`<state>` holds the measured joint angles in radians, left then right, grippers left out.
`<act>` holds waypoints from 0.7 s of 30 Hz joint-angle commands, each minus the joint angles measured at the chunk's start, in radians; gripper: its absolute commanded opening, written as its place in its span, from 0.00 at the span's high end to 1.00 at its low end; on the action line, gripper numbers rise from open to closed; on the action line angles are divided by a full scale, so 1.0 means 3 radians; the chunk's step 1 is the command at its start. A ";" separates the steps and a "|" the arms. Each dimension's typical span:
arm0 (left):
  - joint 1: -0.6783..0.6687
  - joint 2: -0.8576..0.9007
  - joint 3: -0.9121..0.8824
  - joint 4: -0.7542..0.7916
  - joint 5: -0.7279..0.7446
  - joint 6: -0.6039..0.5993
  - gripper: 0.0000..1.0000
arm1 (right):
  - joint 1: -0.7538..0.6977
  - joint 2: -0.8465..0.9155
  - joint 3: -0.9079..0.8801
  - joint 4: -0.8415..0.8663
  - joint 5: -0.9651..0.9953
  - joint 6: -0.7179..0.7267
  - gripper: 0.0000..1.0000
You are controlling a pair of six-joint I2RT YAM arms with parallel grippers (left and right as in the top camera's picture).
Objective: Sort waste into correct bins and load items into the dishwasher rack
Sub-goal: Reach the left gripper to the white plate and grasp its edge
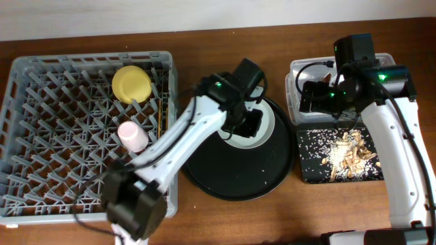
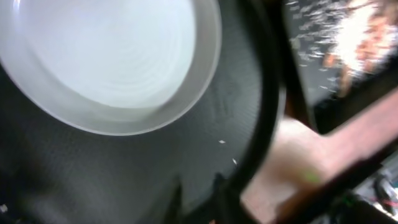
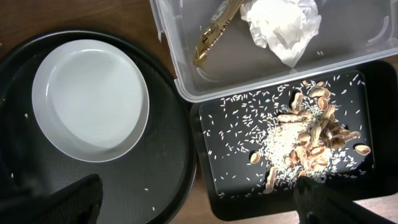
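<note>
The grey rack [image 1: 41, 170] holds the yellow bowl [image 1: 131, 84], the pink cup [image 1: 133, 136] and the chopsticks [image 1: 161, 116]. No light-blue cup is in view. The pale plate [image 1: 267, 135] [image 2: 112, 56] [image 3: 93, 99] lies on the round black tray. My left gripper [image 1: 246, 124] [image 2: 198, 196] hovers over the plate's near side, its blurred tips close together and holding nothing. The clear tub [image 1: 294, 71] [image 3: 186, 81] holds the napkin [image 3: 280, 25] and the wrapper [image 3: 214, 31]. Food scraps [image 1: 347, 153] [image 3: 305, 143] lie in the shallow black tray [image 3: 249, 199]. My right gripper [image 1: 310, 96] [image 3: 199, 202] is open and empty above the tub.
The large round black tray [image 1: 238, 180] [image 2: 186, 149] [image 3: 174, 168] sits between the rack and the two bins. White rice grains are scattered in the shallow black tray and a few lie on the round tray. Brown table shows in front.
</note>
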<state>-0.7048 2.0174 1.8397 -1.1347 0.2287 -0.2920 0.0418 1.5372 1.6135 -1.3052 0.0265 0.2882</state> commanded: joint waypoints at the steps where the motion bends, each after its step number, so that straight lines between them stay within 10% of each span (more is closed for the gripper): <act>1: 0.0045 0.0387 -0.0019 0.0114 -0.0093 -0.0034 1.00 | -0.0010 0.0004 0.0027 0.0000 0.0039 0.0027 0.01; 21: 0.0256 0.1080 0.0050 -0.0772 -0.1647 -0.0272 1.00 | -0.0010 0.0004 0.0027 0.0000 0.0039 0.0027 0.01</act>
<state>-0.6373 2.3325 1.8404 -1.3563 -0.2382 -0.3573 0.0418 1.5372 1.6135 -1.3056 0.0261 0.2882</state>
